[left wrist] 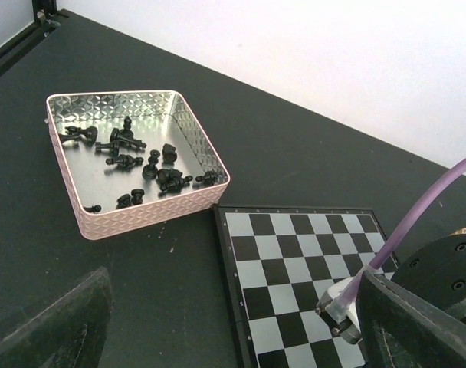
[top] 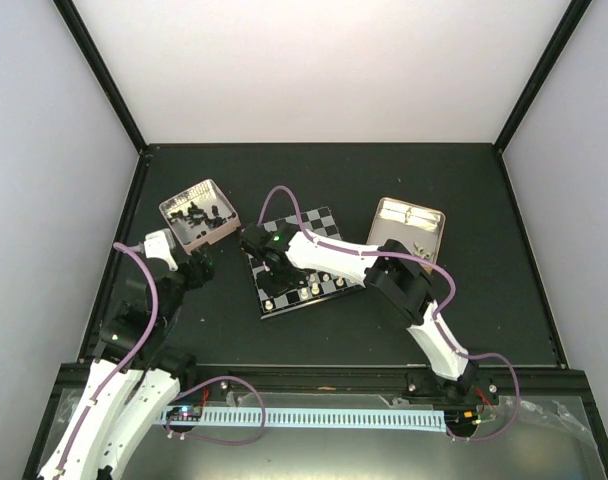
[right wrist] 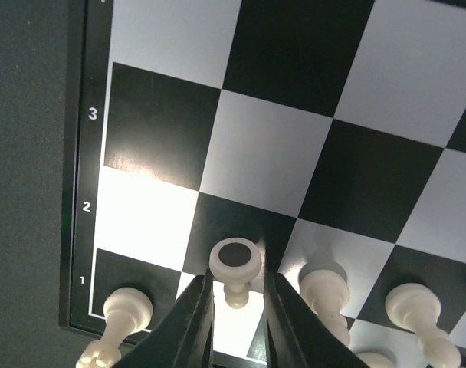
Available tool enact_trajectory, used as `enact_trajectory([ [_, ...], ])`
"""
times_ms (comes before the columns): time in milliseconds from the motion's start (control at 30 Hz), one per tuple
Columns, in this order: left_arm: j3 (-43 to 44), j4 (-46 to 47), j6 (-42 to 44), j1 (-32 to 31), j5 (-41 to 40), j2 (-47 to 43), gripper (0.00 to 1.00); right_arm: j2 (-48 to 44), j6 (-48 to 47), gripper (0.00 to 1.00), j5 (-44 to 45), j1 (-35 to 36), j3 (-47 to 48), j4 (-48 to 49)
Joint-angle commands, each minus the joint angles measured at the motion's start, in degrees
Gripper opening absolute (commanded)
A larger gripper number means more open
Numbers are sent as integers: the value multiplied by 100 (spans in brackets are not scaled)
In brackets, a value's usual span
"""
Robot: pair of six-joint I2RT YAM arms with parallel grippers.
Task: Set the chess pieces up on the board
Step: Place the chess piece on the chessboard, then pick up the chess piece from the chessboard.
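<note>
This is a robotics lab, arranged as a closed test cell. A matte black table (top: 324, 170) is boxed in by plain white walls (top: 324, 60) set in black frame posts (top: 100, 75). The left arm (top: 109, 400) and right arm (top: 429, 320), white machines trailing purple cables (left wrist: 421, 203), are bolted at the table's near edge beside a slotted white cable duct (top: 324, 417), reaching over the board (top: 324, 222).

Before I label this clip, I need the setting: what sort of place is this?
Likely a robotics lab test cell: plain white enclosure walls, a matte black tabletop, white jointed robot arms, left and right, bolted at its edge.
</note>
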Motion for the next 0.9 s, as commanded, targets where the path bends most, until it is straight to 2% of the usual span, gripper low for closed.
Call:
enact_trajectory([
  [0, 4, 9, 36, 51, 42, 22, 88, -41, 22, 22, 160, 24, 166, 66],
  [267, -14, 41, -52, 51, 143, 51, 88, 86, -58, 26, 184, 29, 297, 213],
  [767, -54, 37, -148, 51, 207, 43, 88, 265, -55, 26, 371, 42, 214, 189],
  [867, -59, 29, -163, 51, 212, 43, 88, 283, -40, 23, 354, 43, 197, 189],
])
